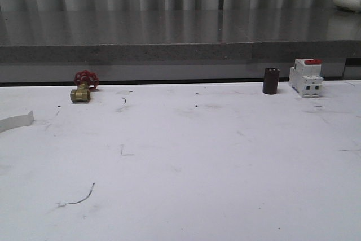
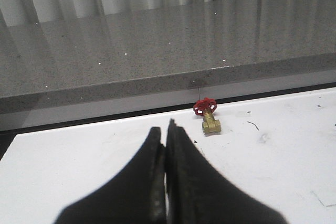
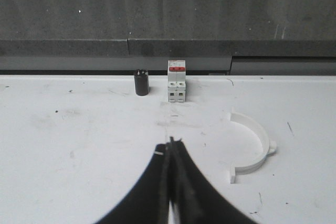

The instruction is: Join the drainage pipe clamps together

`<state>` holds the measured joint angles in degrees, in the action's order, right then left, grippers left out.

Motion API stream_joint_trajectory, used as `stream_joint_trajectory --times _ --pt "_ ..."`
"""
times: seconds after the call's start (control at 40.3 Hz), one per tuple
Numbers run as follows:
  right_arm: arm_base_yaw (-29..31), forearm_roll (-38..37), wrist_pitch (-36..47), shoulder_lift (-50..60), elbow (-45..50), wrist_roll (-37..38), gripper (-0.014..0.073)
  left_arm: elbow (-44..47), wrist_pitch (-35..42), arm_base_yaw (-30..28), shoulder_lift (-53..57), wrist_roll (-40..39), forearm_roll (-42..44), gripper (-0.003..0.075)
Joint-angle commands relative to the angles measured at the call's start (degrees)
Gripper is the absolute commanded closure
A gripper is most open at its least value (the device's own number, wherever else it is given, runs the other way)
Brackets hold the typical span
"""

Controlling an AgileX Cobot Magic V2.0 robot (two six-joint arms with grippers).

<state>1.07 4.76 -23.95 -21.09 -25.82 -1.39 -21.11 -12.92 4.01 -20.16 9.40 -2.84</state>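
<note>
One white half-ring drainage pipe clamp [image 3: 262, 146] lies flat on the table, off to one side of my right gripper [image 3: 170, 142] and a little ahead of it. That gripper is shut with nothing between its fingers. A curved white piece that looks like the other clamp [image 1: 16, 121] sits at the table's left edge in the front view, cut off by the frame. My left gripper [image 2: 167, 129] is shut and empty, hovering over bare table short of the brass valve.
A brass valve with a red handwheel [image 1: 83, 88] [image 2: 208, 118] stands at the back left. A black cylinder [image 1: 271, 80] [image 3: 140, 83] and a white breaker with a red top [image 1: 306, 77] [image 3: 176, 81] stand at the back right. A grey ledge [image 1: 169, 52] runs behind the table.
</note>
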Motion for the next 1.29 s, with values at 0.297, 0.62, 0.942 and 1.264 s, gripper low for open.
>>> stream_joint_trajectory --times 0.297,0.62,0.942,1.264 --pt "0.31 -0.86 3.82 -1.07 -2.22 -0.32 0.0029 -2.20 5.41 -0.08 -1.11 -0.44 -0.04 0.0139" --pt "0.31 -0.86 3.87 -1.07 -2.22 -0.32 -0.0056 -2.20 5.33 -0.08 -1.11 -0.44 -0.94 0.0030" --pt "0.31 -0.86 3.87 -1.07 -2.22 -0.32 -0.0056 -11.07 -2.87 -1.95 -17.92 -0.44 -10.79 0.0030" --pt "0.31 -0.86 3.87 -1.07 -2.22 -0.32 -0.0056 -28.28 -19.58 -11.82 -44.05 1.38 -11.11 0.0030"
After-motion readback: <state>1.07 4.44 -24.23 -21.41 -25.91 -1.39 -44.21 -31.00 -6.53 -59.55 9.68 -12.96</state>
